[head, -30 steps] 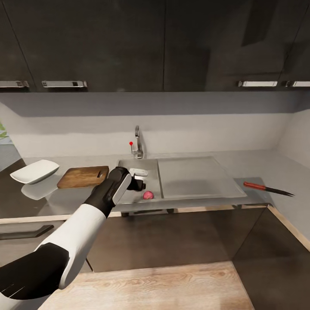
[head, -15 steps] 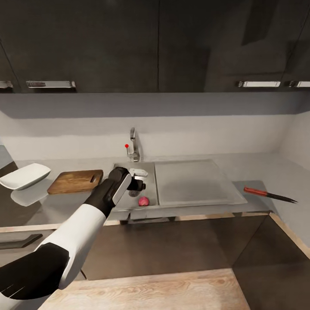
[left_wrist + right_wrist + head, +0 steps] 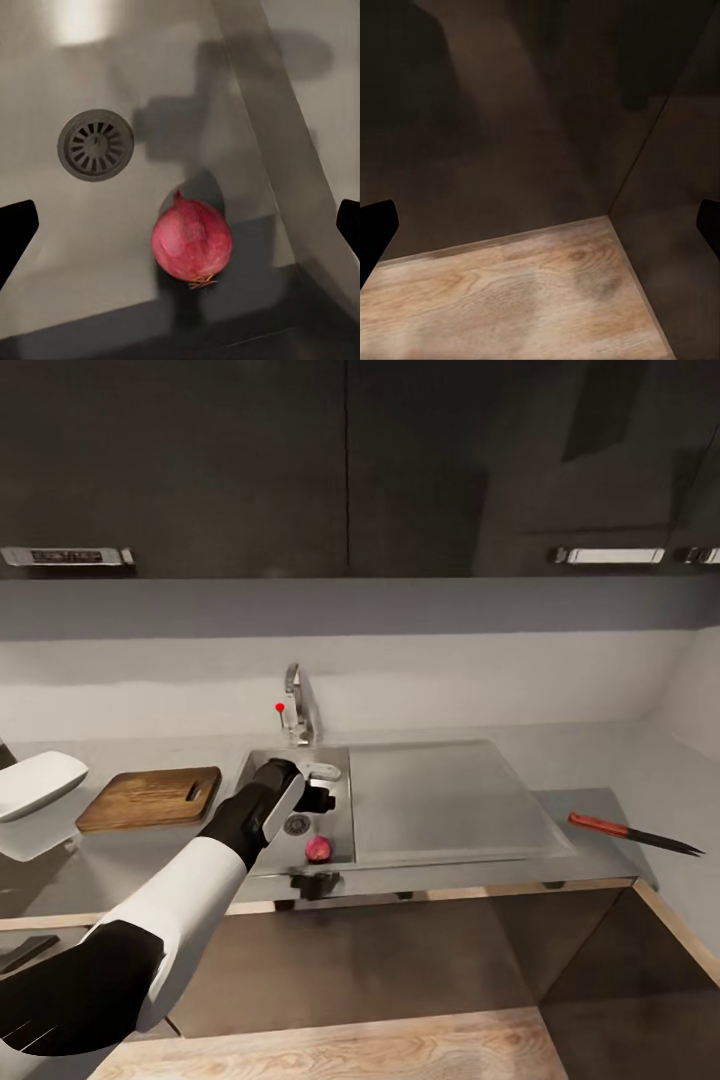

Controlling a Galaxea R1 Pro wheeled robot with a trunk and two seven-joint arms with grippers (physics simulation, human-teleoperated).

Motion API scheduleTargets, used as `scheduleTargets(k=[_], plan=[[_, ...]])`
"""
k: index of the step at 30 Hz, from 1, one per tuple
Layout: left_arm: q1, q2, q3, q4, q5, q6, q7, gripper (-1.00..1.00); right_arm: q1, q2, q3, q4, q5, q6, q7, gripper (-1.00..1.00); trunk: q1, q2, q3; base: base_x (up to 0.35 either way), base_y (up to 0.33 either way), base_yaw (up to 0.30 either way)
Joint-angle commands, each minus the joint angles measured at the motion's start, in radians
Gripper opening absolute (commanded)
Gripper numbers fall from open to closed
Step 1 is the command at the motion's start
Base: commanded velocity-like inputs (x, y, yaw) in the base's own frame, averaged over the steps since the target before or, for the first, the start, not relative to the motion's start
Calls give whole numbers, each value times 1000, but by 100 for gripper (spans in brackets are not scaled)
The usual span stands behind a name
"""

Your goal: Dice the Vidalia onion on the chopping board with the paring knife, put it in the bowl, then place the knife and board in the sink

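No text, label, brand or number can be read on anything here. The only sign is a small red dot on the faucet, at the back edge of the sink.
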Motion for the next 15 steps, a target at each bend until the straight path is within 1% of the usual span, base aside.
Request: scheduleTargets(k=[1, 10, 15], plan=[[-1, 1, -3, 0, 11, 2, 9, 100, -1, 0, -1, 1, 11, -2, -10, 100, 0, -1, -2, 4, -3, 0], [-1, 2, -3, 3, 11, 1, 9, 100, -1, 0, -1, 1, 11, -2, -10, 100, 0, -1, -14, 0, 0, 0], [-1, 2, -3, 20, 11, 0, 9, 100, -1, 0, -1, 1, 11, -2, -10, 100, 0, -1, -21, 0, 0, 0]])
